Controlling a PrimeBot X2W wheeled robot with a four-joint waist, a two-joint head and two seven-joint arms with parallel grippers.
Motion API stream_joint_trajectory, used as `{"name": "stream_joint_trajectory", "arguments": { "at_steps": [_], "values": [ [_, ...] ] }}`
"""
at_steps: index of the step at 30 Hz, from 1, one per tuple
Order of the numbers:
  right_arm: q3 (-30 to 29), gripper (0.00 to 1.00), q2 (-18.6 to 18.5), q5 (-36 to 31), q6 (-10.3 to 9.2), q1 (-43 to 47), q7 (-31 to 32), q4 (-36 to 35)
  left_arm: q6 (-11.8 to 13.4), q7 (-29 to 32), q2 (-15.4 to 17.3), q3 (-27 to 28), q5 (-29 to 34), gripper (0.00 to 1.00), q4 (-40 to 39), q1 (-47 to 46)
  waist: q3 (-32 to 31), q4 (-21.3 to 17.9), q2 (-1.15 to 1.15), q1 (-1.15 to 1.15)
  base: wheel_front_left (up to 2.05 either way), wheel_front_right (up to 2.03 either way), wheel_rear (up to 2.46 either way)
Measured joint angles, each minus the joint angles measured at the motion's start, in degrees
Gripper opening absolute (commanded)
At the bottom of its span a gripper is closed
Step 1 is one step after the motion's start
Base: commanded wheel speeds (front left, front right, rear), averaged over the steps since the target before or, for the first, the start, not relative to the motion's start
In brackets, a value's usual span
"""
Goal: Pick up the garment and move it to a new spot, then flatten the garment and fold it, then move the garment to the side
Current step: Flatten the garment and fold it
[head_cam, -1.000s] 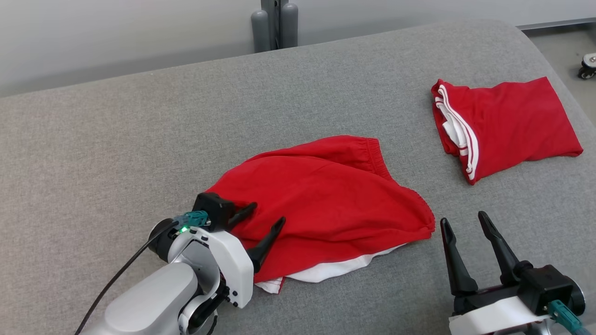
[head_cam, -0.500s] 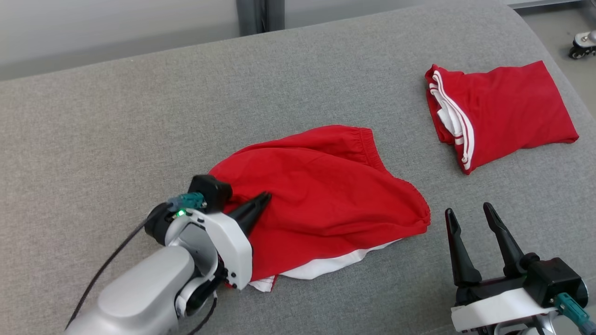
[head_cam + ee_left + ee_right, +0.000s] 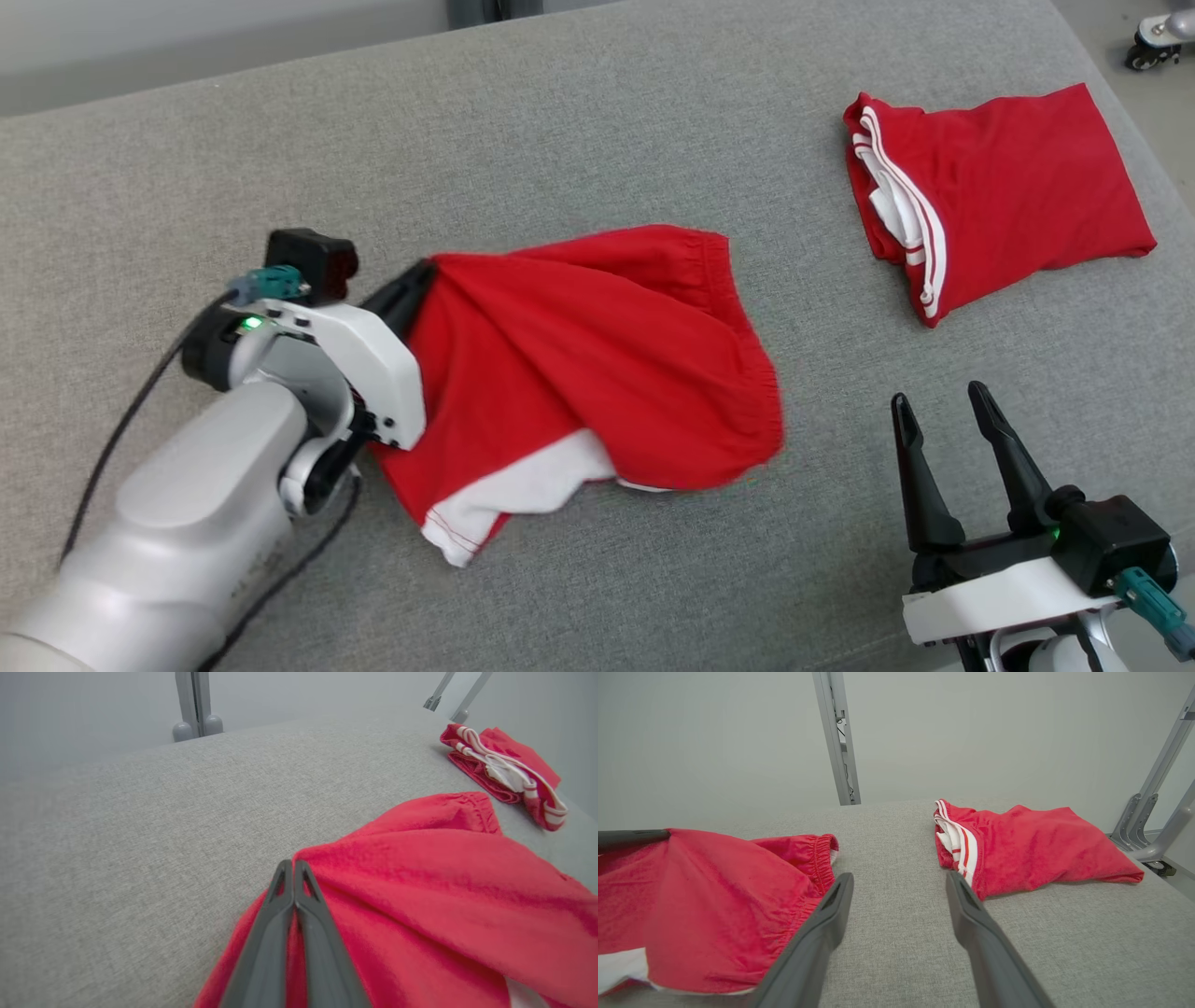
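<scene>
Left gripper (image 3: 422,273) pinches a thin fold of the red shorts (image 3: 607,355), which trail to its right across the grey cushion (image 3: 560,121); right gripper (image 3: 938,399) spread and empty; so slight a bite may slip as cloth drags.

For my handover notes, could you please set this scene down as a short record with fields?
surface: grey padded surface
garment in work: red shorts, white lining showing, crumpled, mid-surface
left gripper: shut on a corner of the shorts, fabric drawn taut from that corner
right gripper: open, holding nothing, apart from both garments
other item: folded red garment with white stripes, far right
stage: shorts gripped, not yet flattened or folded
</scene>
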Motion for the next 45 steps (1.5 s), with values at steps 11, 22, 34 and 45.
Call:
{"name": "stream_joint_trajectory", "arguments": {
  "at_steps": [11, 22, 34, 45],
  "values": [
    [0.2, 1.00, 0.0, 0.6, 0.00, -0.8, 0.0, 0.2, -1.8, -4.4, 0.0, -3.3, 4.8, 1.00, 9.1, -1.1, 0.3, -1.0, 0.00, 0.00, 0.00, 0.00, 0.00],
    [-1.7, 1.00, 0.0, 1.0, 0.00, 2.3, 0.0, 0.4, 7.8, 1.2, 6.7, -7.7, 7.8, 1.00, -25.5, 7.2, -2.1, 0.5, 0.00, 0.00, 0.00, 0.00, 0.00],
    [0.8, 1.00, 0.0, 3.5, 0.00, -0.6, 0.0, 0.5, 8.1, 12.2, -2.9, -14.6, 9.8, 1.00, -23.1, 2.6, 0.0, -3.2, 0.00, 0.00, 0.00, 0.00, 0.00],
    [0.2, 1.00, 0.0, 5.0, 0.00, -0.3, 0.0, 0.9, 4.0, 14.1, -1.7, -15.4, 8.5, 0.00, -16.0, 2.2, 0.9, -6.5, 0.00, 0.00, 0.00, 0.00, 0.00]
  ]
}}
